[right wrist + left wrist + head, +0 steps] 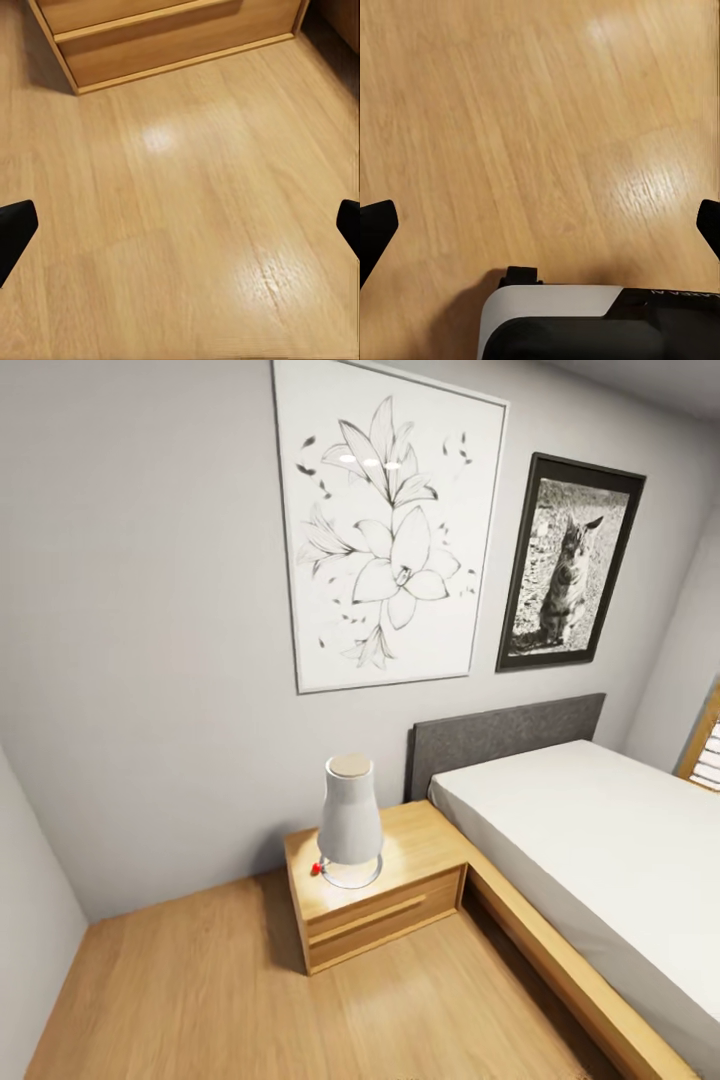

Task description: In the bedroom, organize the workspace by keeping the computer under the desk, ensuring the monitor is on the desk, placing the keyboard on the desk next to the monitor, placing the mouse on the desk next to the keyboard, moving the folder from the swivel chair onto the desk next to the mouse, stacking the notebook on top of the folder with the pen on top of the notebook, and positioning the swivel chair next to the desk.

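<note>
Grippers wide open over bare floor

Both grippers point down at the wooden floor [510, 127], each with its two black fingertips spread to the far edges of its wrist view and nothing between them. The left gripper [540, 225] hangs above plain boards, with a white and black part of the robot [555, 319] just below it in that view. Both left fingertips show at the edges. The right gripper [180, 229] hangs over the floor near the front of the nightstand [172, 37], whose drawer face and lower edge lie ahead of the fingertips [15, 225]. Neither gripper touches anything.

From the head view, the nightstand [400, 905] stands in the corner against the grey wall, touching the bed [600, 840] with its grey headboard. A white lamp [350, 820] stands on the nightstand. Two framed pictures hang above: a flower drawing [385, 530] and a cat photo [570, 565]. None of the desk things can be seen from here.
</note>
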You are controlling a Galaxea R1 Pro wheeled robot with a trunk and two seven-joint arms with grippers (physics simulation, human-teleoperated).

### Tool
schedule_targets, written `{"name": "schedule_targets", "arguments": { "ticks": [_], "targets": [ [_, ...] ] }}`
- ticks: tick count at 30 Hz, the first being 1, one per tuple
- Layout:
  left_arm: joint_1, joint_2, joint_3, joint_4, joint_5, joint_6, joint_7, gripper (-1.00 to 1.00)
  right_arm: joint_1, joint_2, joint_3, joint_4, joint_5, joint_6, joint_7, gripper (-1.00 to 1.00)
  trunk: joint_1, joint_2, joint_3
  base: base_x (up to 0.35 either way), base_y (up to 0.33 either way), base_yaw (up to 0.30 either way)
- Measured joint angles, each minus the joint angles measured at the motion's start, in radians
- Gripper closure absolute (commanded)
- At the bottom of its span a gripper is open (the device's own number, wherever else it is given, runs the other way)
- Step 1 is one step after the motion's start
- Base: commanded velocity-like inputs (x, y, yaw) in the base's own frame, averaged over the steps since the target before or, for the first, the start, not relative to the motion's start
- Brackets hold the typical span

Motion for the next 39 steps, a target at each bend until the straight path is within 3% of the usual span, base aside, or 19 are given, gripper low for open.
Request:
{"name": "schedule_targets", "arguments": {
  "ticks": [25,39],
  "targets": [
    [0.000,0.000,0.000,0.000,0.000,-0.001,0.000,-1.00,0.000,-0.013,-0.008,0.000,-0.010,-0.002,-0.003,-1.00,0.000,0.000,0.002,0.000,0.000,-0.300],
    [0.000,0.000,0.000,0.000,0.000,-0.002,0.001,-1.00,0.000,-0.010,-0.008,0.003,-0.008,-0.013,-0.008,-1.00,0.000,0.000,0.017,0.000,0.000,-0.241]
  ]
}}
